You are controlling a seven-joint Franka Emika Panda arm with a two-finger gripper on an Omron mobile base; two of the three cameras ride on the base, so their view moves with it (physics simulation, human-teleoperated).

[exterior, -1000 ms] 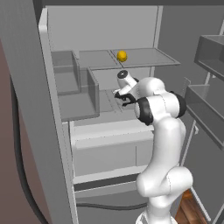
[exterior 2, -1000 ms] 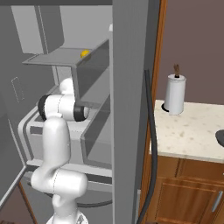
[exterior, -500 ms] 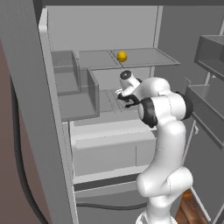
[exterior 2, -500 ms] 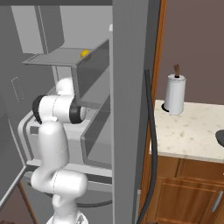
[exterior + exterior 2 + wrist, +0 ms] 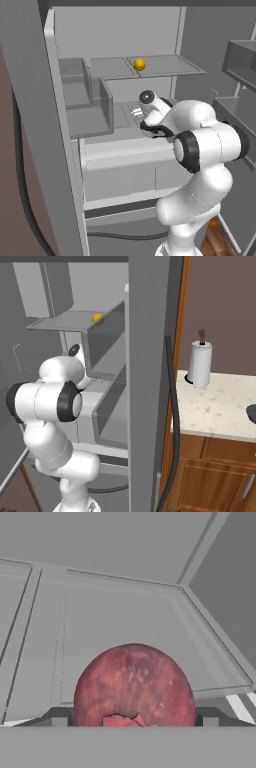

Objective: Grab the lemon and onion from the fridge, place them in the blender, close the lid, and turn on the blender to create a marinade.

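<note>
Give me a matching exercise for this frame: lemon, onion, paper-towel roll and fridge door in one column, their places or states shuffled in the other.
Things:
1. lemon
2. onion
3. paper-towel roll
4. fridge door

Places or states:
A. upright on the speckled counter
B. swung open
C. on the upper fridge shelf
D. close in front of the hand camera, between the finger tips

Pairs: 1-C, 2-D, 3-A, 4-B

- Even, soft rendered light — no glare anywhere.
- Fridge [image 5: 125,45] interior evenly grey, faint shading under shelves.
- Hand view: onion [image 5: 134,687] slightly soft, pixelated.
</note>
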